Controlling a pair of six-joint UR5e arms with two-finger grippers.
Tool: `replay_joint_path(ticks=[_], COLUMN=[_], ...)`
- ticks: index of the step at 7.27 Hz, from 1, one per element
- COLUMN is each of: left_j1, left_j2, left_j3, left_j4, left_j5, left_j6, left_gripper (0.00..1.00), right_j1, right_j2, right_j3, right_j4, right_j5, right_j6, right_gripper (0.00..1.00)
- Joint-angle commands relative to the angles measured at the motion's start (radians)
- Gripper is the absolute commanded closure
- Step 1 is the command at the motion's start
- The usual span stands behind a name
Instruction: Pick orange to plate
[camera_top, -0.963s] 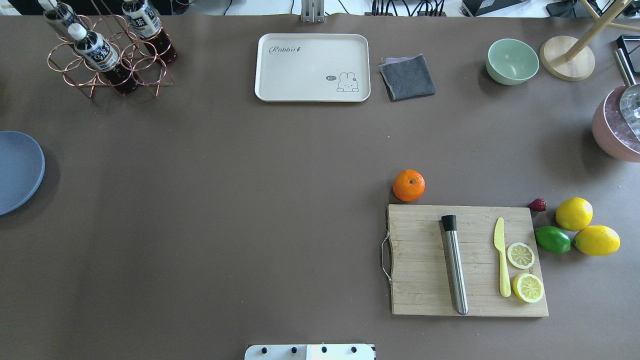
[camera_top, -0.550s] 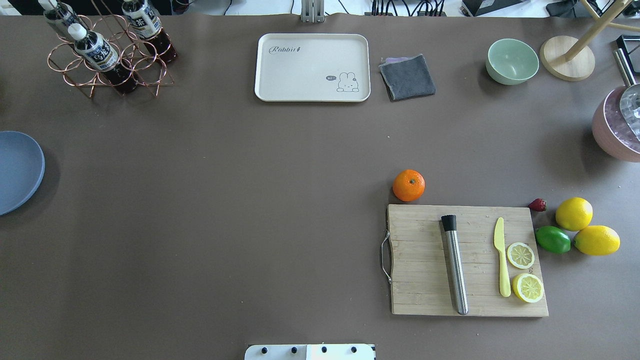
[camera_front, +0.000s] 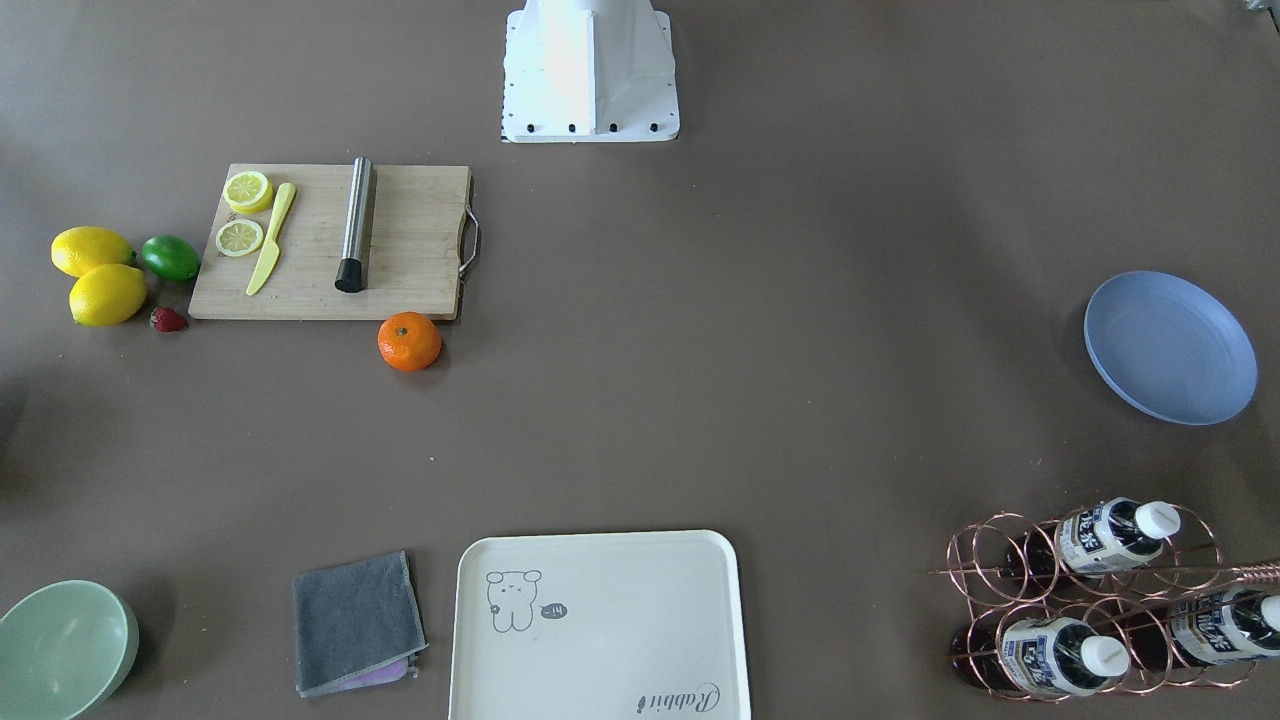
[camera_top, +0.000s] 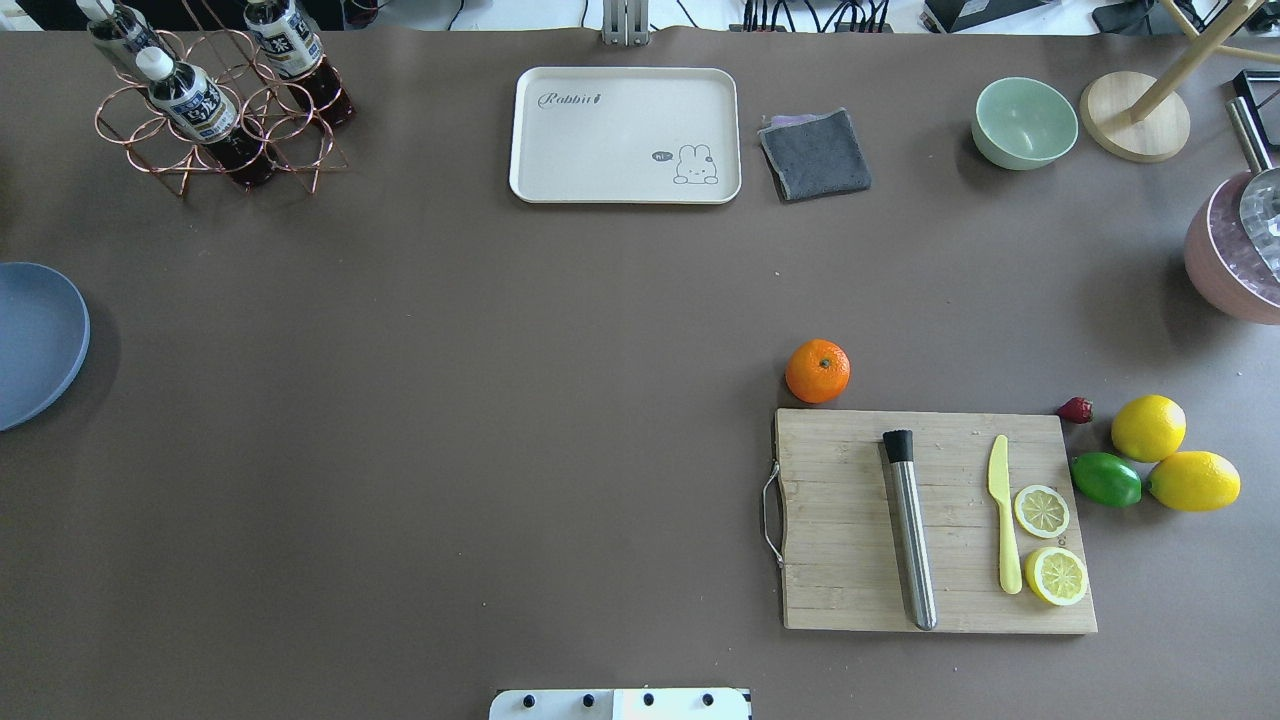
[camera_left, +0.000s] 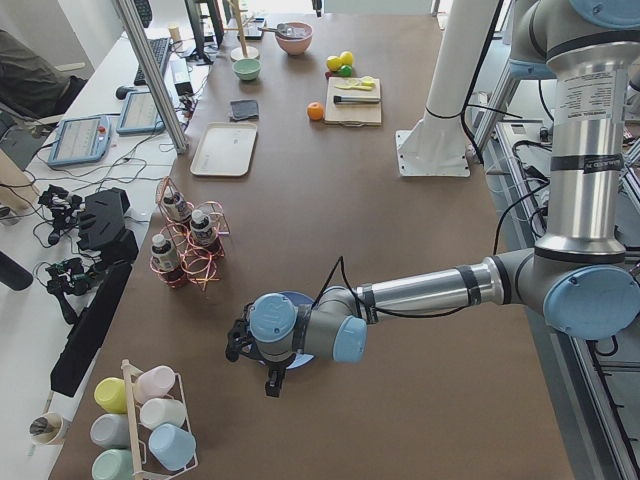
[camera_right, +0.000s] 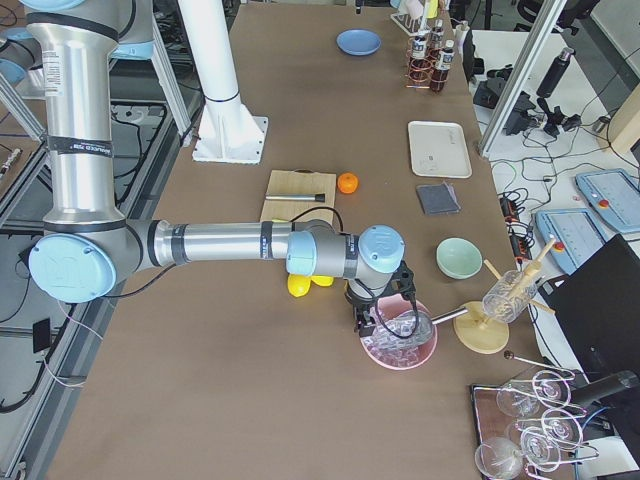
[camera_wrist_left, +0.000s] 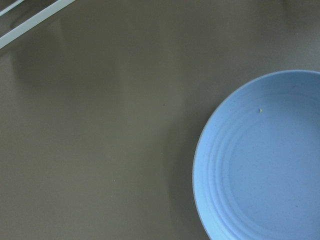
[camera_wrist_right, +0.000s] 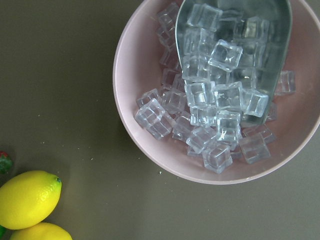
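Observation:
The orange (camera_top: 818, 371) (camera_front: 409, 341) rests on the brown table, just beyond the far left corner of the wooden cutting board (camera_top: 935, 520). The blue-grey plate (camera_top: 30, 340) (camera_front: 1170, 347) lies empty at the table's left edge and fills the lower right of the left wrist view (camera_wrist_left: 265, 160). My left gripper (camera_left: 272, 385) hangs over the plate's end of the table, far from the orange. My right gripper (camera_right: 362, 318) hovers by the pink ice bowl (camera_wrist_right: 150, 125). Both show only in the side views, and both are wide open.
On the board lie a steel muddler (camera_top: 910, 530), a yellow knife (camera_top: 1003, 515) and lemon slices. Two lemons (camera_top: 1148, 427), a lime (camera_top: 1105, 479) and a strawberry (camera_top: 1075, 409) sit to its right. Along the far edge stand a cream tray (camera_top: 625, 135), grey cloth (camera_top: 815, 153), green bowl (camera_top: 1023, 122) and bottle rack (camera_top: 215, 100).

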Motion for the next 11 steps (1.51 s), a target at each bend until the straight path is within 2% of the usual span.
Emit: replay_joint_path(ticks=[1,3,7,9,10,11], left_j1=[0.089,0.122,0.137,0.169,0.172,0.172], left_j2=[-0.017,-0.018,-0.026,-0.030,-0.032,-0.032], left_j3=[0.092,0.119,0.150,0.157,0.157,0.157], left_j4=[-0.188,-0.256,-0.260,-0.257,-0.258,-0.257], left_j5=[0.000,0.002,0.002,0.002,0.002,0.002], left_j6=[-0.128,-0.150,-0.152,-0.157,-0.166,-0.166], left_gripper=[0.03,0.05,0.16,0.16,0.30,0.90], right_j1=[0.000,-0.002,-0.008,-0.009,-0.009,-0.009], right_j2=[0.000,0.000,0.000,0.002,0.000,0.000], right_j3=[0.002,-0.009,-0.009,-0.009,-0.008,-0.008], right_j4=[0.000,0.000,0.002,0.002,0.002,0.000], right_j5=[0.002,0.038,0.037,0.037,0.037,0.037], right_j6=[-0.002,-0.004,-0.004,-0.004,-0.004,0.001], right_gripper=[0.00,0.00,0.00,0.00,0.00,0.00])
